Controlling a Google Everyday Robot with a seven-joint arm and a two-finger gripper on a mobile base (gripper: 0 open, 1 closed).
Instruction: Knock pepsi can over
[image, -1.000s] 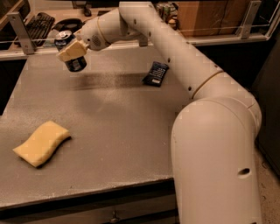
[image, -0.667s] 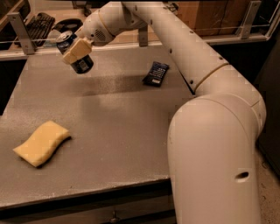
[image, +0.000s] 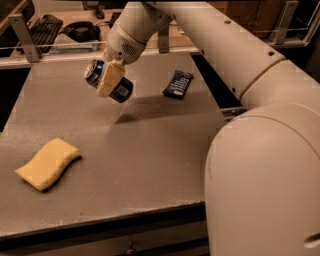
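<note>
my gripper (image: 109, 80) is clamped around the pepsi can (image: 121, 90), which hangs tipped nearly sideways above the far table (image: 150, 150), seemingly off the surface, so it isn't lying down yet.

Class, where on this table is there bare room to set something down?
Bare: the table's middle and front, between the yellow sponge and the snack wrapper. Tighter at the back, where the claw holds the tilted pepsi can above the surface, beside that wrapper.
</note>
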